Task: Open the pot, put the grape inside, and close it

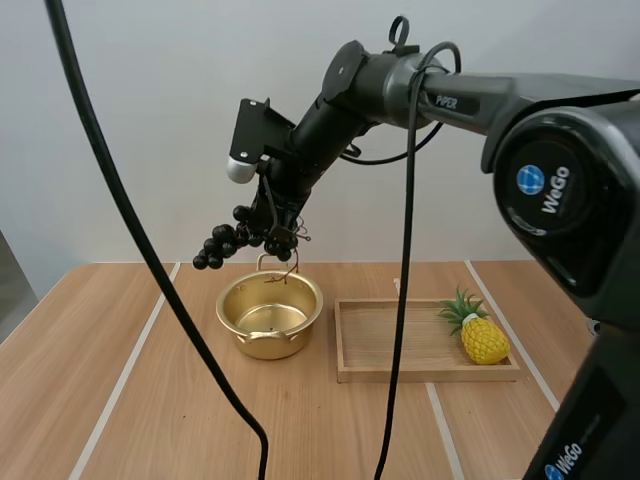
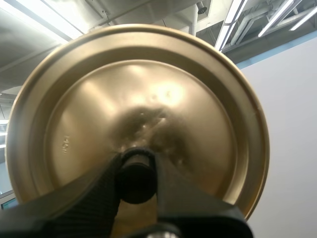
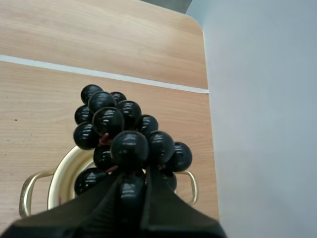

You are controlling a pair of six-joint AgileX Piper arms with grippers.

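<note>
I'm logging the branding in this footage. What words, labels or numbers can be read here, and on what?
"PiPER": on the right arm's upper link.
"WeGo": on the round joint cap nearest the camera.
"WeGo": on the arm housing below it.
Small stamped mark on the lid: too small to read.
None on the pot, grapes, wooden tray or pineapple.

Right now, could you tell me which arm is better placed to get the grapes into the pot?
Right: the right end effector pinches the grapes above the open pot. The left end effector is busy holding the lid by its knob.
</note>
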